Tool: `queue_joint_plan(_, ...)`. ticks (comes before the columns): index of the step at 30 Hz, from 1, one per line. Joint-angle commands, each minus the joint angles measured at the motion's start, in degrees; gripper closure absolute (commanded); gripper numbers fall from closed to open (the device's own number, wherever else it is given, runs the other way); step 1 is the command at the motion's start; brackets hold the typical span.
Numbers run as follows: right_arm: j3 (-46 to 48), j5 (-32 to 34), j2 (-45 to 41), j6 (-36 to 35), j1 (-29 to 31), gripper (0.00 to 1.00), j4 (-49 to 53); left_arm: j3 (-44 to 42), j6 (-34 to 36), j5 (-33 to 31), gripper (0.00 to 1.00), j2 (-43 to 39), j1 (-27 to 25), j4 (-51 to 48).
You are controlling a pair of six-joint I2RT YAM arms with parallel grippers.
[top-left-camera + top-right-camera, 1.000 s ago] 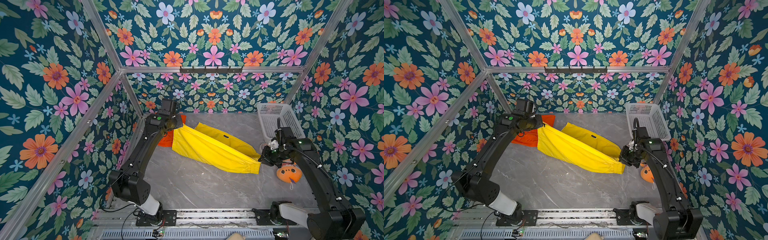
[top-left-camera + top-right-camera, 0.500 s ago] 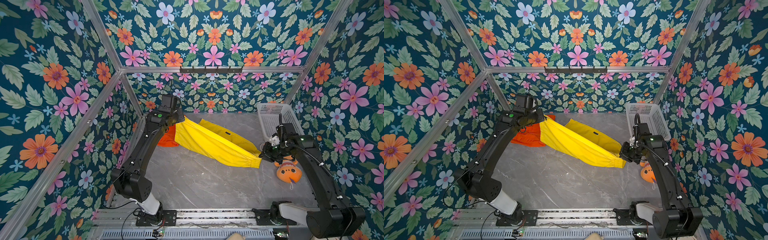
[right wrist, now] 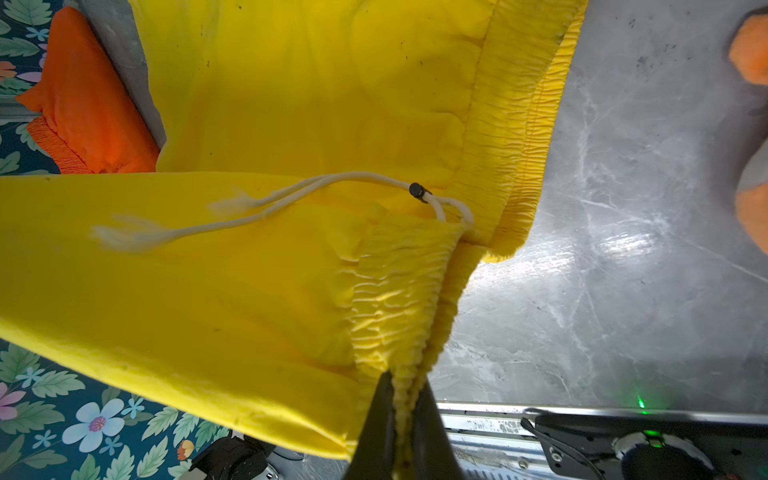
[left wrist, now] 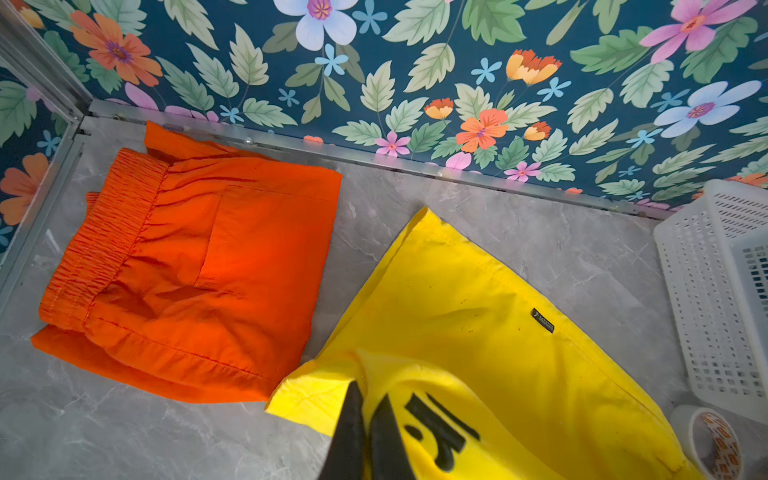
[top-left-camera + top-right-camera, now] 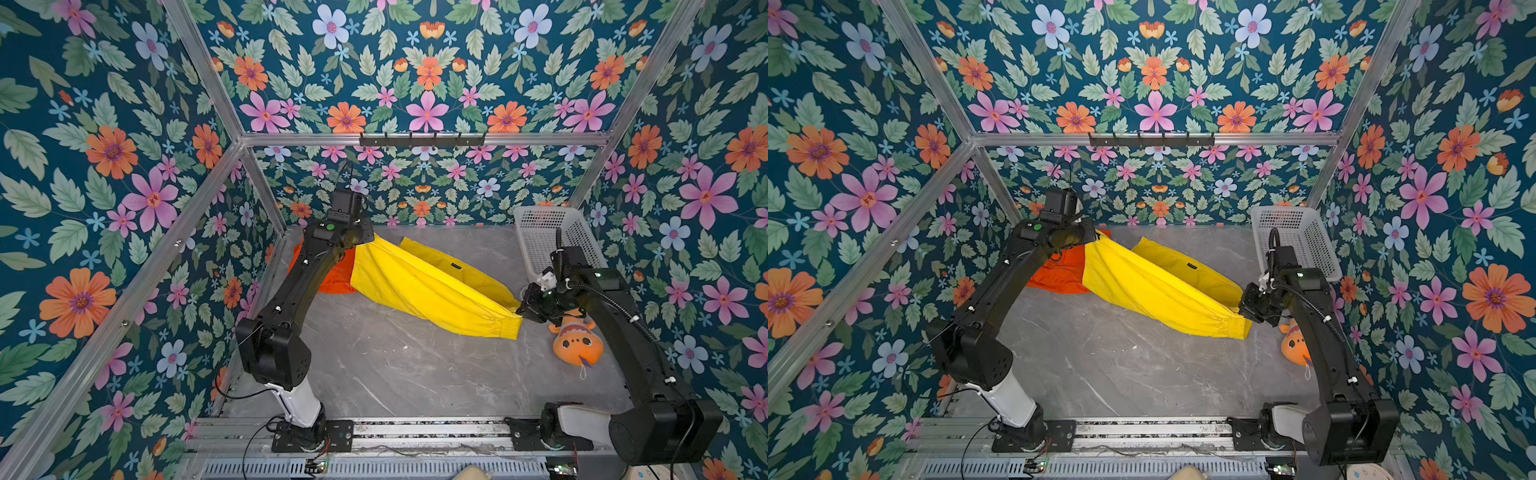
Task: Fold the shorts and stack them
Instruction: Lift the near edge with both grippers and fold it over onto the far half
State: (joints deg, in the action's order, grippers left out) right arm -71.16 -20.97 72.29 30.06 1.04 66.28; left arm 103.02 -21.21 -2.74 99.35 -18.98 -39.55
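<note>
The left hand [image 4: 369, 392] and right hand [image 3: 405, 376] each pinch the yellow shorts [image 5: 415, 286], stretched outside the white basket [image 5: 538, 237].

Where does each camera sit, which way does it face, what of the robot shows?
Top views: high at the front, looking down at the table; left arm, right arm show.
Left wrist: by the orange shorts, facing down; left gripper pinches yellow shorts.
Right wrist: facing down along yellow waistband; right gripper clamps it.
All share both shorts.

Yellow shorts [image 5: 424, 286] stretched; orange shorts [image 4: 195, 266] folded
</note>
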Motion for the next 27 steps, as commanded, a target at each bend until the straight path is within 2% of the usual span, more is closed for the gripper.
queue_joint_plan(1,0.5,2.9,0.9,-1.2,-0.8,0.95,2.6,1.0,0.9,-3.7,1.0,1.9,0.3,6.9)
queue_joint_plan(13,1.4,1.7,4.7,-1.8,-3.4,0.95,-1.0,1.9,-1.0,-0.7,1.0,9.4,0.3,17.2)
queue_joint_plan(27,2.3,-0.1,11.8,-0.2,-5.9,0.91,-7.0,10.0,-2.7,3.4,1.0,24.2,-1.0,18.7)
